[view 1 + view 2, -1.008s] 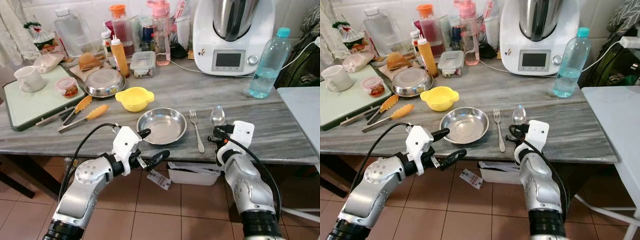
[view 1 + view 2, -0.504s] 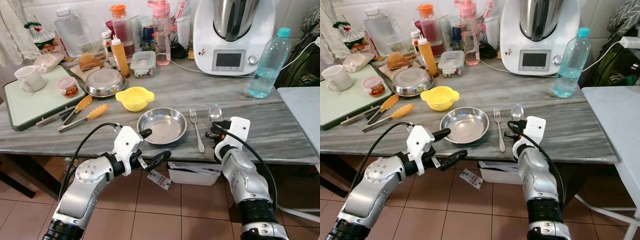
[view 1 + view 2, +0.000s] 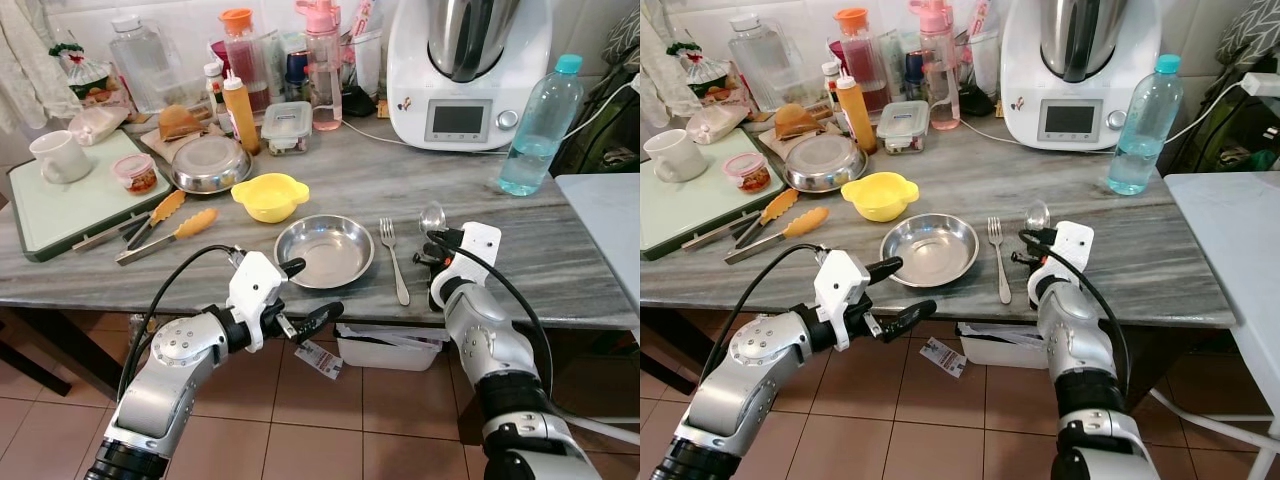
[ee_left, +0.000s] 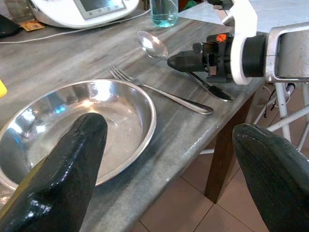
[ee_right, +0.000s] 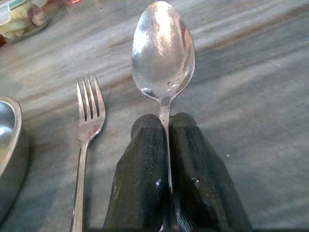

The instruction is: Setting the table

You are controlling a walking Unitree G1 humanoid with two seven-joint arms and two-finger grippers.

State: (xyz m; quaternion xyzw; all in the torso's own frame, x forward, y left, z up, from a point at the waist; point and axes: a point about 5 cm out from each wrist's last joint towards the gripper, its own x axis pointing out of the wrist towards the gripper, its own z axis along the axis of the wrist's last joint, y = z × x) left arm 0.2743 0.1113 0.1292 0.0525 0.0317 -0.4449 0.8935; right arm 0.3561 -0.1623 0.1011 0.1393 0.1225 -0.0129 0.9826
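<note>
Your right end effector [image 5: 166, 140] pinches the spoon [image 5: 163, 53] handle, bowl over the tabletop [image 3: 560, 255] just beside the fork [image 3: 392, 256]. Your left end effector [image 3: 315, 293] hangs spread below the edge, near the steel plate [image 3: 324, 250].

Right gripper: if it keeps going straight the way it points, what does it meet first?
Holding the spoon, the right gripper points across bare tabletop toward the white kitchen machine. That looks like the first obstacle, though depth is uncertain.

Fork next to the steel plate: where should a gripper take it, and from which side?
Probably the handle end of the fork, near the table edge, coming from above. It lies flat, tines away from the robot, between the plate and the spoon, so close the fingers across the thin handle.
</note>
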